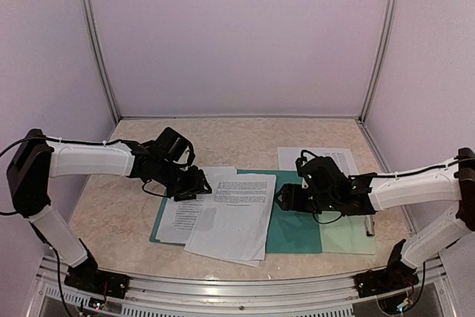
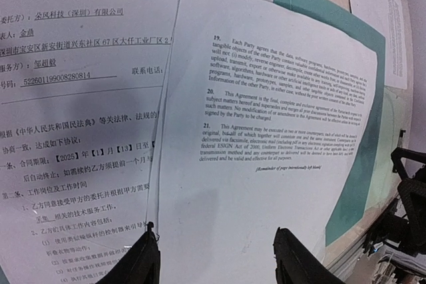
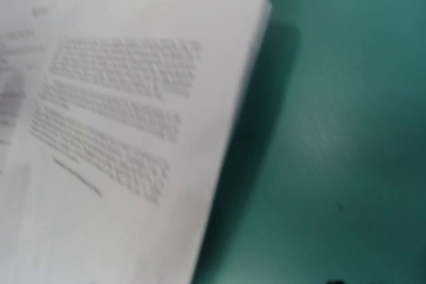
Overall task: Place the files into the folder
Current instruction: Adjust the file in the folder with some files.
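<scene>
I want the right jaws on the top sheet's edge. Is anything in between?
Nothing visible. The right gripper hangs just off the right edge of the top sheet, with only bare folder between them. The clipboard lies farther right, out of that path.

1. Files (image 1: pixel 231 213): white, printed with blocks of small black text; the sheet at the left of the left wrist view bears black Chinese characters.
2. Folder (image 1: pixel 293 231): plain dark teal-green.
3. Clipboard (image 1: pixel 345 241), lower right: pale mint green.
4. Counter (image 1: pixel 119 206): beige, marbled.
5. Left arm (image 1: pixel 89 159), right arm (image 1: pixel 412 187): white shells, black joints.
</scene>
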Action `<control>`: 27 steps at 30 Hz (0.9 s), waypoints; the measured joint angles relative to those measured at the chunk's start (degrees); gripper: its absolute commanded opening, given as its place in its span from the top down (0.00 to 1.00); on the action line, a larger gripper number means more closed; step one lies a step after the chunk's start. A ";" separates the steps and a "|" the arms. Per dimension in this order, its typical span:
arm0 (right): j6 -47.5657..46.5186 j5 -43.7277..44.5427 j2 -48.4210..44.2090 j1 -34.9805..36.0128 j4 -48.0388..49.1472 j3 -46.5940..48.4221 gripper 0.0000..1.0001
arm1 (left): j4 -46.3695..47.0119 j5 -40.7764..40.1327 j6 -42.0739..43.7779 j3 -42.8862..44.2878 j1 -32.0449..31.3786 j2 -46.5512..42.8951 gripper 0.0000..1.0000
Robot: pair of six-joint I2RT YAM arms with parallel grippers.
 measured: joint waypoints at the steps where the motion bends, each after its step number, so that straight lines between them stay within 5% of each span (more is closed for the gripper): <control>1: -0.52 -1.20 0.79 -0.96 1.79 0.00 0.30 | 0.11 0.17 0.22 0.28 0.42 0.63 0.44; 27: 1.25 -18.93 16.22 -6.25 25.88 -3.17 0.35 | 2.29 4.79 -0.42 -0.87 1.51 4.46 0.46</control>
